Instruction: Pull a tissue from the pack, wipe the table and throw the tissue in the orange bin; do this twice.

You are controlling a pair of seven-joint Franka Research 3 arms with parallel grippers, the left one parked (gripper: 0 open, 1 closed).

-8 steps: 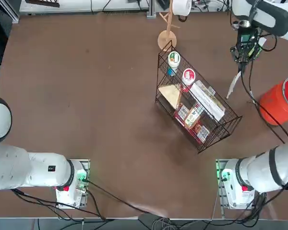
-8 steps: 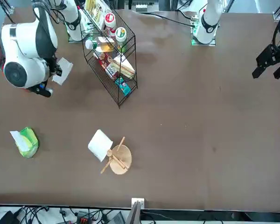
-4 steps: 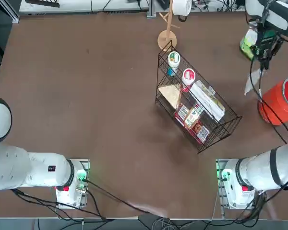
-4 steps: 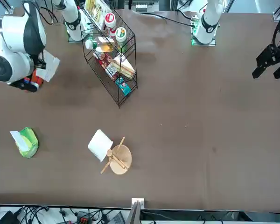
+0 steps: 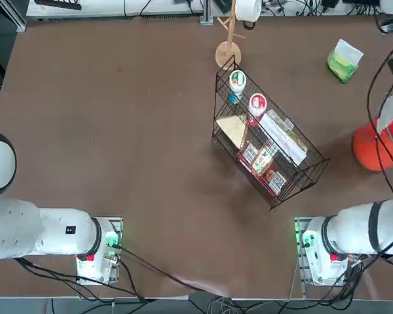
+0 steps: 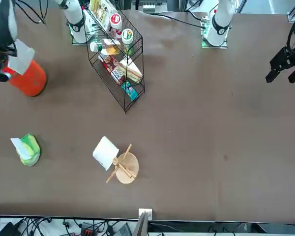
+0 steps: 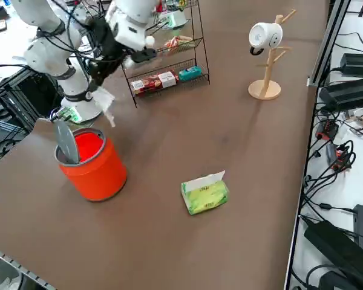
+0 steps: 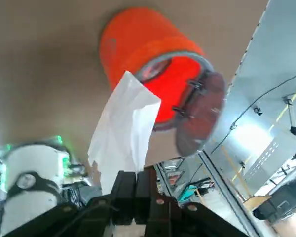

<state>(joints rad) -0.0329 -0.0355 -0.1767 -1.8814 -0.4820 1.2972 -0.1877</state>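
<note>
Over the orange bin, at the table's right edge, the right gripper hangs with its fingers pinched together on a white tissue, which droops toward the bin's open mouth. A second ago the gripper was beside the wire basket, further in over the table, with the tissue dangling above bare tabletop; half a second ago it was close to the orange bin. Now it has swung outward and sits above the bin, and the pack is uncovered in the top view.

The pack lies on the table away from the gripper, well apart from the bin, a white sheet sticking up from its top. The wire basket stands further in from the gripper, toward the table's middle; nothing lies between the gripper and the bin. Beyond the basket is a wooden stand carrying a white cup.

The bin stands upright with a grey lid tilted at its rim; its contents cannot be made out. The basket holds one red-and-white and one green-and-white round tub, a long white box and several small packets.
</note>
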